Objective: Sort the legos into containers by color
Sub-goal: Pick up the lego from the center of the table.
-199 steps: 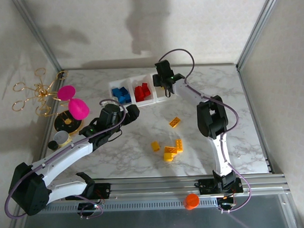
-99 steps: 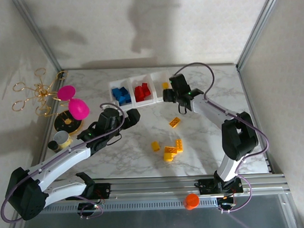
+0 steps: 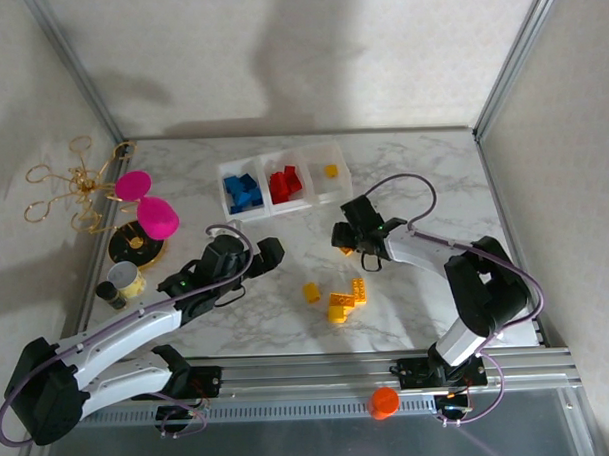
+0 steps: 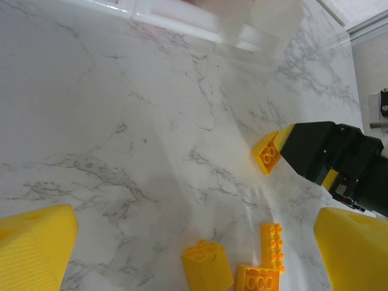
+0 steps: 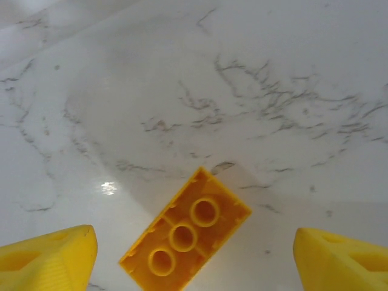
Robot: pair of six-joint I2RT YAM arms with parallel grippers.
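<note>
Yellow legos (image 3: 345, 299) sit clustered near-centre on the table (image 3: 433, 183), with a single yellow lego (image 3: 311, 292) just left of them, apart. Left claw (image 3: 258, 258) sits left of that group, high over the table, jaws spread wide and gripping nothing. Grey-and-yellow cup (image 3: 126, 279) at the left edge. Right claw (image 3: 350, 241) is just beyond the cluster, open, fingertips (image 5: 48, 257) on either side of 1 yellow brick (image 5: 185, 233). It lies flat on the table, 3 rings on its top face, a gap on each side, not touching. 2 magenta discs (image 3: 156, 215) far left. Tray (image 3: 284, 205) is at the far side, 3 compartments in a row: blue legos (image 3: 243, 190) in the left one, red legos (image 3: 284, 182) in the middle, 1 yellow piece (image 3: 331, 170) in the right.
</note>
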